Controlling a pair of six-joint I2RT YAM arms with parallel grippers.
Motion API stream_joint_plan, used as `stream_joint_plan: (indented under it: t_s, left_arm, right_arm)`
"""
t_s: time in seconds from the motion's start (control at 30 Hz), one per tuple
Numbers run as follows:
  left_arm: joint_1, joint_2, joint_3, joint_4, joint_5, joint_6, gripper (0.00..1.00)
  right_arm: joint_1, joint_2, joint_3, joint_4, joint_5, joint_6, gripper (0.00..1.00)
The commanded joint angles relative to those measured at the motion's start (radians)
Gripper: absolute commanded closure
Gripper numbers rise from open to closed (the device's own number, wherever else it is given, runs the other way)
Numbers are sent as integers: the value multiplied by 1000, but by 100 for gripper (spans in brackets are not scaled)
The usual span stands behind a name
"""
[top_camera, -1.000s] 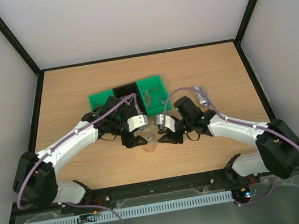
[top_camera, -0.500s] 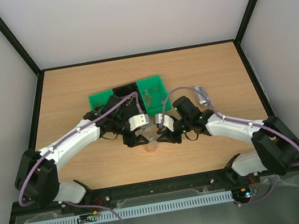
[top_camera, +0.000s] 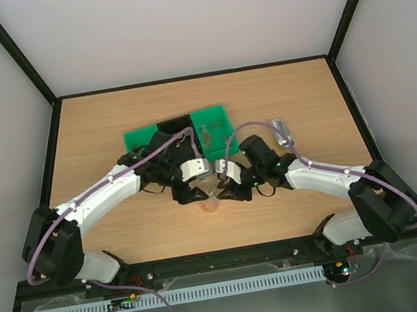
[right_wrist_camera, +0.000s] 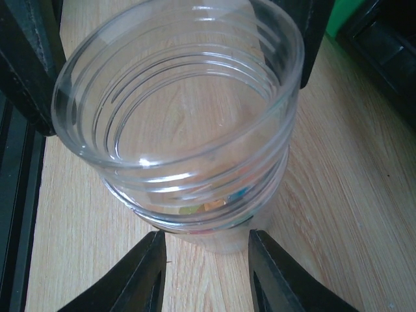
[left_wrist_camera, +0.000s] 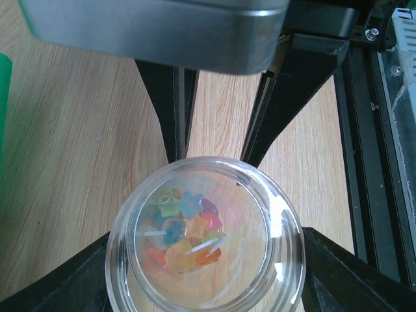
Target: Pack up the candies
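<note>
Table (top_camera: 106,117) ctr, 6 o'clock of tray (top_camera: 141,137) | jar (left_wrist_camera: 205,195): few candies (left_wrist_camera: 185,234) in, mostly empty, uncapped | L gripper (top_camera: 193,195) pinches jar | R gripper (right_wrist_camera: 207,242) spread

Jar (left_wrist_camera: 285,242): clear, glossy, ridged threads at rim. Candies (left_wrist_camera: 185,231): translucent, shiny. Tabletop (left_wrist_camera: 71,149): pale wood grain, matt. Scoop (top_camera: 281,131): bright bare metal. Tray (top_camera: 215,120): green, matt, plastic-looking.

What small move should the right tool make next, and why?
Probably the right tool should open wider, then ease forward around the jar. Its fingers stand just short of its wall, their gap looks narrower than the jar, and the left tool holds it, candies inside.
</note>
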Motion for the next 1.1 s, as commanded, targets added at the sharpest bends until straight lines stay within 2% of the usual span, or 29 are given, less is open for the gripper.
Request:
stream_joint_plan:
  t_s: [0.0, 0.17, 0.5, 0.7, 0.83, 1.07]
  left_arm:
    - [-19, 18, 10, -17, 3, 29, 29]
    - [-25, 21, 7, -11, -7, 29, 24]
    - [-27, 15, 7, 1, -13, 2, 17]
    - [-18, -32, -1, -6, -14, -7, 1]
    - [25, -75, -5, -6, 7, -30, 0]
    - [72, -186, -24, -41, 30, 42, 2]
  right_arm:
    - [8, 5, 17, 26, 2, 11, 63]
    - [8, -1, 16, 20, 8, 6, 62]
    - [7, -20, 2, 3, 20, -4, 54]
    - [4, -49, -14, -14, 36, -19, 49]
    - [-2, -71, -31, -23, 37, -17, 47]
    - [-10, -99, -54, -43, 38, -24, 47]
